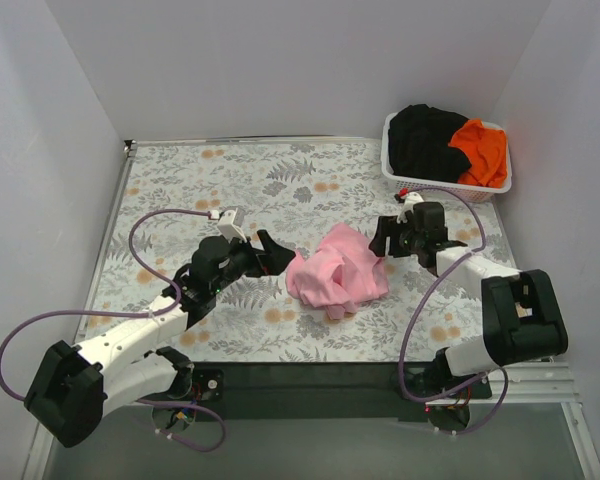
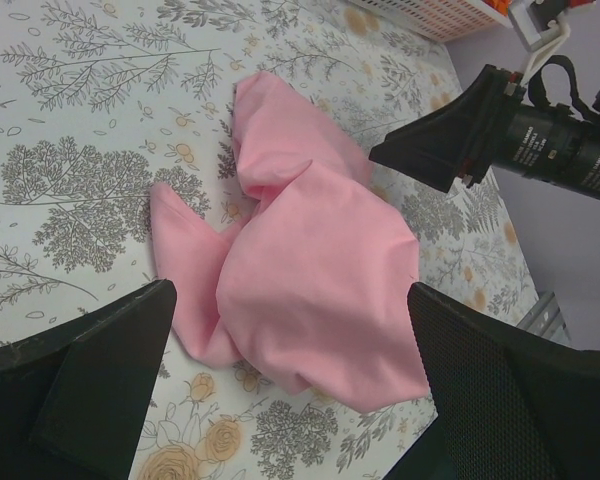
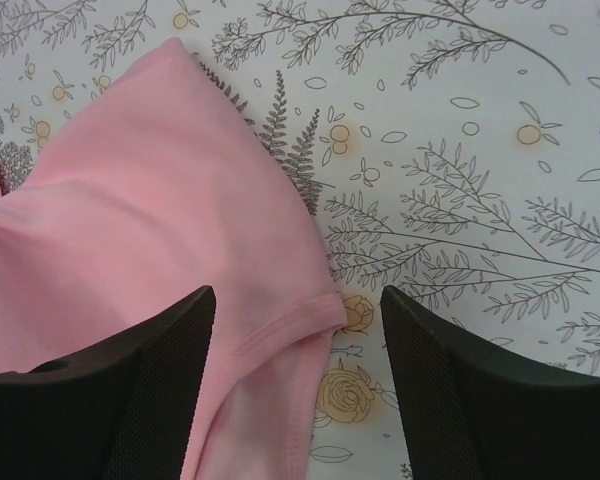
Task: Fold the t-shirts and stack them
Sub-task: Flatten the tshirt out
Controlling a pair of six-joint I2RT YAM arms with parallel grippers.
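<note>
Lying crumpled, light pink cloth t-shirt (image 1: 337, 272) unfolded; black t-shirt (image 1: 425, 140), orange t-shirt (image 1: 483, 150) wait in white lattice basket (image 1: 387, 150). Left gripper (image 1: 275, 252) & right gripper (image 1: 383, 243) wide, empty.

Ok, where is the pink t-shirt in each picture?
Top view: the pink t-shirt lies crumpled near the middle of the flowery tablecloth.
Left wrist view: the pink t-shirt fills the centre.
Right wrist view: the pink t-shirt covers the left half, with its hem running to the bottom edge.
Shared landmark: the flowery tablecloth lies under it in all three.
</note>
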